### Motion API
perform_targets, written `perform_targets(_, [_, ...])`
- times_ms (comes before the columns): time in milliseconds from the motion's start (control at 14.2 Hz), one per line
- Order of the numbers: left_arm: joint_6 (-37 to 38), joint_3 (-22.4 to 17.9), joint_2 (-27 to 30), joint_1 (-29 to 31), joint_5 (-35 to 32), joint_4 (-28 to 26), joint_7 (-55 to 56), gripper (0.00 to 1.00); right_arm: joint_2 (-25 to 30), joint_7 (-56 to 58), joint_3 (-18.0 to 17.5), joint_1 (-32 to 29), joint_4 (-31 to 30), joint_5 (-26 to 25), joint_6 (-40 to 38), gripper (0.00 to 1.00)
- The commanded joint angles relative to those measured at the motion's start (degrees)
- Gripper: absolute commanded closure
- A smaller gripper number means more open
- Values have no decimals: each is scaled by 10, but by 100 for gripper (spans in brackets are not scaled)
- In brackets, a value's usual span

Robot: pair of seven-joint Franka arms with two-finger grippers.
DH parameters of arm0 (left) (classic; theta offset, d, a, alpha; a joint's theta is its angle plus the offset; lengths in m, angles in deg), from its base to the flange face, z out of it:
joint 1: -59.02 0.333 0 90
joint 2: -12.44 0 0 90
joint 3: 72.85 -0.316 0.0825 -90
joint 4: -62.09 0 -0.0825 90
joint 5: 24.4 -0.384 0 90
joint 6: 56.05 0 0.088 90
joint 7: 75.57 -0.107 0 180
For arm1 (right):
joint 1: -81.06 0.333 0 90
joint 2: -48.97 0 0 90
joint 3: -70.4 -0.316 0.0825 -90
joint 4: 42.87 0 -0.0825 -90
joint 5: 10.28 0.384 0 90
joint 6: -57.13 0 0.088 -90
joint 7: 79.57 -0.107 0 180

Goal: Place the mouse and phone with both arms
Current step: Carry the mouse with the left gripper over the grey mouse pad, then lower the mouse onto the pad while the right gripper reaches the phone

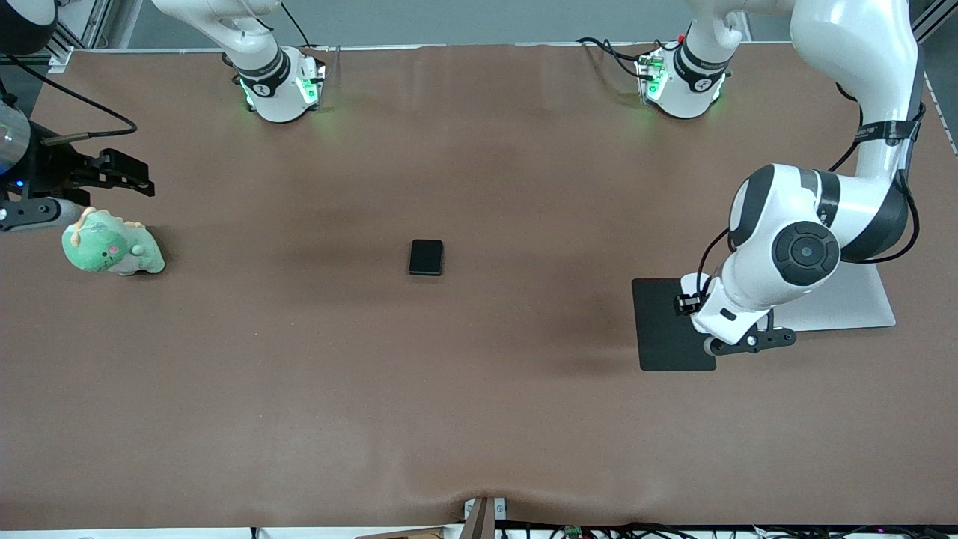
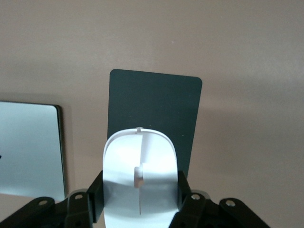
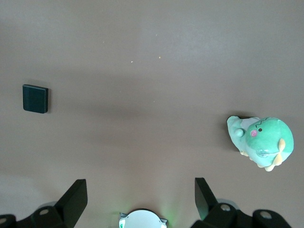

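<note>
My left gripper [image 2: 141,191] is shut on the white mouse [image 2: 140,175] and holds it over the black mat [image 2: 154,109]. The mouse does not touch the mat. In the front view the left gripper [image 1: 692,303] is over the mat [image 1: 670,340] and the wrist hides the mouse. The black phone [image 1: 426,257] lies flat near the table's middle and also shows in the right wrist view [image 3: 35,98]. My right gripper [image 1: 123,174] is open and empty [image 3: 140,194], in the air at the right arm's end of the table.
A green dinosaur plush [image 1: 112,251] sits on the table just below my right gripper in the front view, and shows in the right wrist view [image 3: 260,137]. A silver laptop [image 1: 853,303] lies beside the mat, partly under the left arm.
</note>
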Motion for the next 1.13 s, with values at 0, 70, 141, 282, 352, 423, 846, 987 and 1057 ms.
perform_targets(0, [-20,7,14,28,30,-23,-71,100,7,-29,2,17,4,0,-13,0])
perform_targets(70, [-21,7,12,33,44,-25,-97,100,7,-55,1,23,-6,4,-14,0])
perform_targets(141, [-21,7,11,41,49,-26,-115,100,7,-82,0,33,-14,11,-14,0])
perform_targets(282, [-37,7,12,48,50,-41,-130,100,6,-135,1,51,-21,38,-12,0])
perform_targets(352, [-47,7,12,47,50,-50,-131,100,6,-152,1,56,-29,53,-8,0])
perform_targets(423, [-55,7,12,47,50,-57,-131,100,6,-159,1,59,-31,66,-8,0])
perform_targets(846, [-106,7,10,62,49,-99,-169,100,8,-227,1,83,-67,109,1,0])
perform_targets(987, [-121,7,-5,62,49,-99,-179,100,8,-254,0,101,-82,109,23,0])
perform_targets(1057, [-134,7,-15,62,48,-99,-179,100,8,-267,0,111,-91,109,38,0])
